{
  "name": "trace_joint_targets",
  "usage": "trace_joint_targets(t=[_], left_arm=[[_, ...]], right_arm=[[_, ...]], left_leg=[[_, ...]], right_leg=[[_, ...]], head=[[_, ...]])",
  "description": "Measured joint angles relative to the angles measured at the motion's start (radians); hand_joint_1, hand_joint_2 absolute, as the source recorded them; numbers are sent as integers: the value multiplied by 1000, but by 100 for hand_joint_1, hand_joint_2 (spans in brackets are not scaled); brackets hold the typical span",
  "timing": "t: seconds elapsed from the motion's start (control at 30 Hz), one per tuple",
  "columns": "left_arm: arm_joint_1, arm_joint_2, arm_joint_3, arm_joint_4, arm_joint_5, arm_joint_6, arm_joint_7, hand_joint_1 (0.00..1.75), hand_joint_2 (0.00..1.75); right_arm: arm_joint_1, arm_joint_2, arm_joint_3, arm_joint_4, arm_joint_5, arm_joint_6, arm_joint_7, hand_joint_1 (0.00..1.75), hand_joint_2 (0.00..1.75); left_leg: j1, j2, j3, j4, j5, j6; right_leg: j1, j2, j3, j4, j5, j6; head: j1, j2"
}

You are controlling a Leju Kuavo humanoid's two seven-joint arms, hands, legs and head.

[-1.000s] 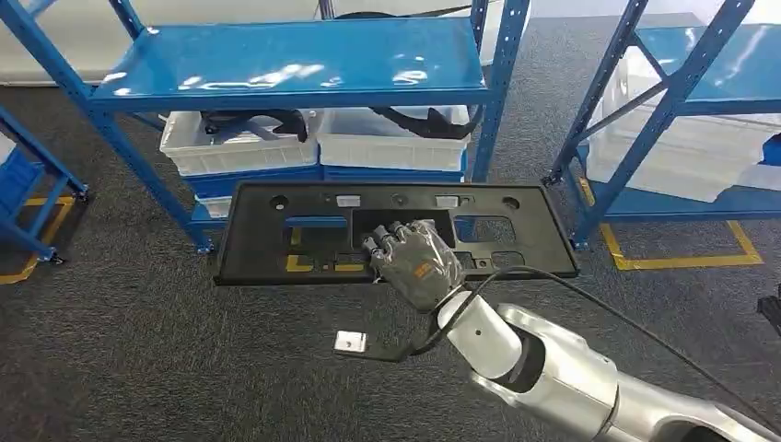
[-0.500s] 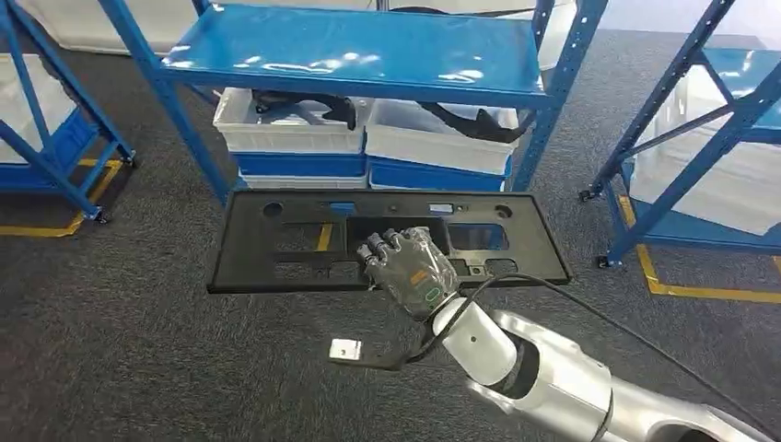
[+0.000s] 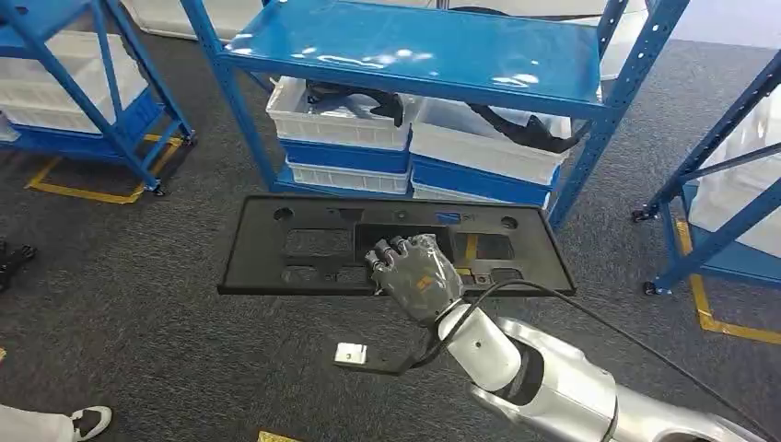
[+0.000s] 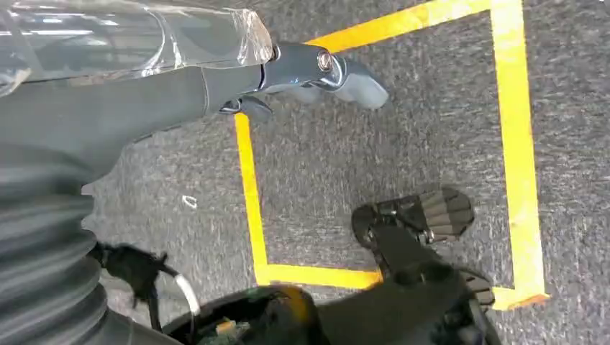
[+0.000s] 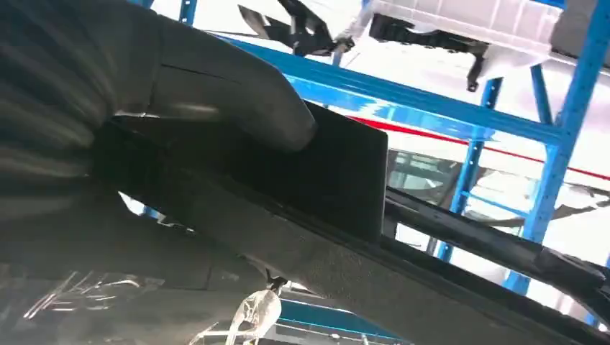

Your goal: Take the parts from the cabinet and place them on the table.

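Observation:
A long, flat black plastic panel [image 3: 304, 249] with several cut-outs hangs level above the carpet in front of the blue rack. My right hand [image 3: 414, 273] grips its near edge close to the middle, fingers curled over the top. From the right wrist view the panel [image 5: 338, 172] is seen from below, with the grey thumb [image 5: 237, 100] pressed against it. My left hand [image 4: 216, 79] hangs over the floor and holds nothing, its thumb sticking out.
The blue rack [image 3: 414, 51] stands just beyond the panel, with white bins [image 3: 341, 124] of black parts on its lower level. More blue racks stand at the left [image 3: 110, 101] and right [image 3: 718, 184]. Yellow tape [image 3: 92, 193] marks the carpet. A person's shoe [image 3: 92, 421] shows at the lower left.
The whole picture has shifted: the camera has turned left, so the racks sit further right. The panel stays in my right hand in the same grip.

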Motion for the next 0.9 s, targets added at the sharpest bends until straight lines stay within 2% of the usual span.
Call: trace_joint_targets(t=[0.03, 0.07, 0.1, 0.13, 0.17, 0.2, 0.23, 0.27, 0.3, 0.33, 0.43, 0.47, 0.5, 0.53, 0.57, 0.6, 0.63, 0.67, 0.7, 0.73, 0.77, 0.8, 0.83, 0.9], left_arm=[[-6, 0, 0, 0, -5, -1, 0, 0, 175], [-12, 1, 0, 0, -6, -1, 0, 0, 175], [-14, 1, 0, 0, -6, -1, 1, 0, 175], [-14, 1, 0, 0, -4, 1, 2, 0, 175], [-14, 1, 0, 0, -1, 3, 2, 0, 175], [-14, 2, 0, 0, -1, 6, 0, 0, 175], [-14, 4, 0, 0, -2, 9, -5, 0, 175], [-17, 6, 0, 0, -2, 13, -8, 0, 175], [-22, 6, 0, 0, -3, 14, -7, 0, 175], [-26, 8, 0, 0, -5, 15, -7, 0, 175], [-24, 11, 0, 0, -10, 12, 9, 0, 175], [-20, 13, 0, 0, -11, 10, 16, 0, 175], [-16, 13, 0, 0, -13, 9, 18, 0, 175], [-15, 14, 0, 0, -13, 9, 24, 0, 175], [-14, 16, 0, 0, -13, 10, 24, 0, 175], [-14, 17, 0, 0, -12, 11, 24, 0, 175], [-12, 17, 0, 0, -9, 14, 19, 0, 175], [-10, 17, 0, 0, -8, 16, 14, 0, 175], [-9, 18, 0, 0, -4, 17, 12, 0, 175], [-9, 18, 0, 0, -4, 17, 10, 0, 175], [-11, 18, 0, 0, -5, 17, 8, 0, 175], [-12, 18, 0, 0, -6, 17, 3, 0, 175], [-18, 19, 0, 0, -8, 19, -1, 0, 175], [-19, 19, 0, 0, -5, 23, -6, 0, 175]], right_arm=[[0, 0, -2, 0, 0, -5, 2, 175, 175], [0, 0, -2, 0, 0, -6, 4, 175, 175], [1, -1, -2, 0, 0, -8, 5, 175, 175], [2, 0, -2, 1, 0, -9, 7, 175, 175], [3, 0, -1, 1, 0, -12, 7, 175, 175], [3, 0, -1, 1, 2, -14, 8, 175, 175], [2, 0, -2, 1, 7, -14, 11, 175, 175], [2, 0, -2, 0, 9, -14, 15, 175, 175], [2, 0, -5, -2, 10, -13, 18, 175, 175], [1, -2, -6, -3, 10, -13, 22, 175, 175], [3, -3, -8, -3, -2, -10, 29, 175, 175], [4, -5, -10, -3, -4, -10, 31, 175, 175], [4, -11, -14, -3, -6, -10, 32, 175, 175], [5, -14, -18, -3, -9, -12, 34, 175, 175], [9, -19, -19, -3, -12, -13, 38, 175, 175], [13, -24, -19, -3, -12, -13, 39, 175, 175], [17, -29, -20, -3, -12, -9, 39, 175, 175], [19, -34, -20, -3, -12, -6, 39, 175, 175], [19, -39, -20, -3, -12, -5, 41, 175, 175], [17, -40, -22, -3, -12, -5, 41, 175, 175], [16, -42, -25, -3, -12, -5, 42, 175, 175], [16, -43, -26, -3, -11, -5, 42, 175, 175], [16, -44, -26, -3, -10, -5, 42, 175, 175], [19, -45, -26, -3, -9, -5, 42, 175, 175]], left_leg=[[4, 20, -34, 78, -41, -7], [6, 30, -75, 169, -80, -12], [8, 33, -107, 242, -105, -17], [11, 34, -125, 281, -110, -19], [15, 36, -117, 265, -92, -22], [17, 40, -84, 204, -57, -23], [17, 50, -38, 113, -16, -23], [17, 78, 17, 9, 26, -20], [8, 123, 45, -53, 21, -19], [0, 110, 47, -56, 27, -4], [-4, 85, 38, -53, 27, 10], [4, 75, 44, -61, 35, 21], [4, 65, 43, -61, 37, 25], [4, 59, 42, -61, 38, 35], [4, 48, 42, -61, 38, 38], [2, 35, 42, -60, 39, 39], [1, 23, 42, -60, 39, 39], [1, 9, 42, -60, 39, 39], [1, -4, 43, -58, 39, 39], [3, -17, 43, -54, 38, 38], [5, -28, 43, -49, 35, 34], [5, -38, 37, -43, 32, 29], [-2, -48, 25, -29, 28, 22], [5, -69, 14, -33, 35, 12]], right_leg=[[1, -11, 0, 0, 0, -1], [2, -24, 0, 0, 0, -2], [2, -37, -1, 1, -1, -3], [2, -47, -1, 1, -2, -3], [2, -57, 0, 1, -2, -3], [2, -66, 0, 1, -2, -2], [1, -74, 1, 1, -3, -1], [2, -82, 3, 1, -4, 1], [6, -90, 4, 0, -6, 5], [12, -97, 2, 3, -7, 10], [13, -123, 7, -1, -8, 24], [9, -120, 4, 3, -18, 32], [5, -76, -3, 31, -41, 34], [4, -45, -32, 100, -82, 33], [5, -31, -75, 192, -127, 33], [6, -25, -114, 276, -157, 34], [6, -24, -141, 329, -167, 35], [6, -24, -148, 336, -155, 35], [5, -24, -131, 289, -117, 34], [3, -17, -94, 207, -69, 34], [-1, 3, -53, 116, -24, 34], [-8, 53, -27, 49, -3, 35], [-11, 74, -19, 28, -13, 32], [-4, 52, -26, 36, -12, 23]], head=[[-1, 0], [-1, 0], [-1, 0], [-1, 0], [-1, 0], [-1, 0], [-1, 0], [-1, 0], [-2, 0], [0, 0], [2, 0], [2, 0], [2, 0], [2, 0], [3, 0], [4, 0], [4, 0], [4, 0], [4, 0], [4, 0], [4, 0], [4, 0], [4, 0], [2, 0]])
